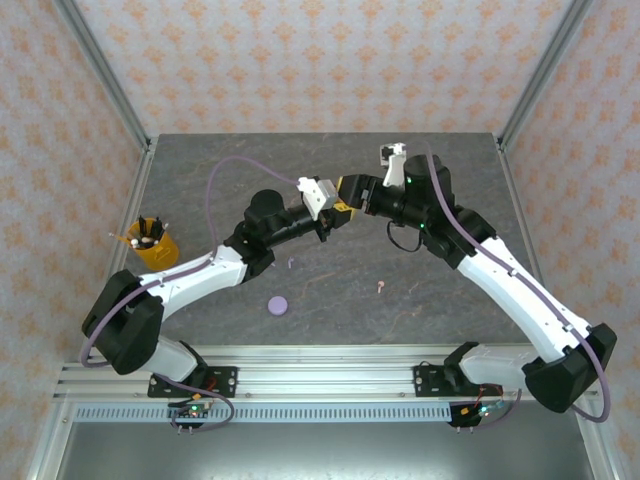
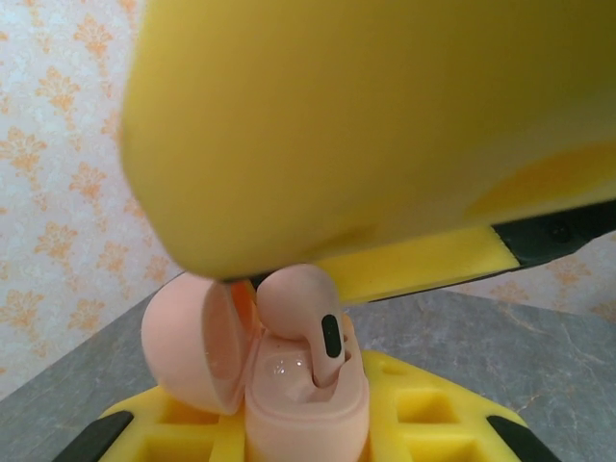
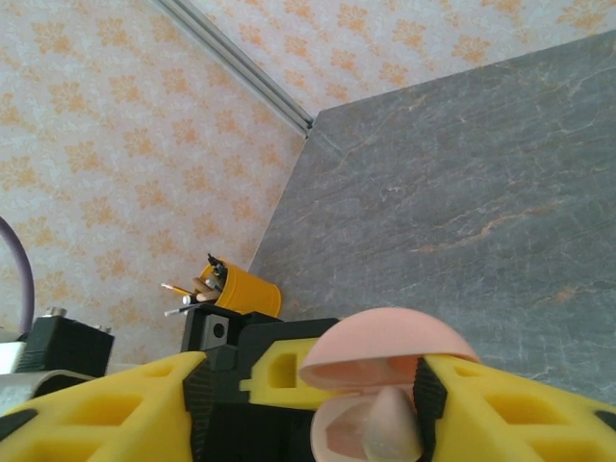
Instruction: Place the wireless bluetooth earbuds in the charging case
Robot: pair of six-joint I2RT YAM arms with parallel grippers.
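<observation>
As the left gripper clamps the round pale pink plastic charging case, lid open, the pale pink stemmed plastic earbud stands stem-down in its socket between the parted fingers of the right gripper; we judge that hand nearer to seat it.

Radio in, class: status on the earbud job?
Left end effector shut on pink case, lid open. Right end effector open, fingers flanking it. Pink earbud sits in case. Spare pink earbud, lilac earbud loose on table.
</observation>
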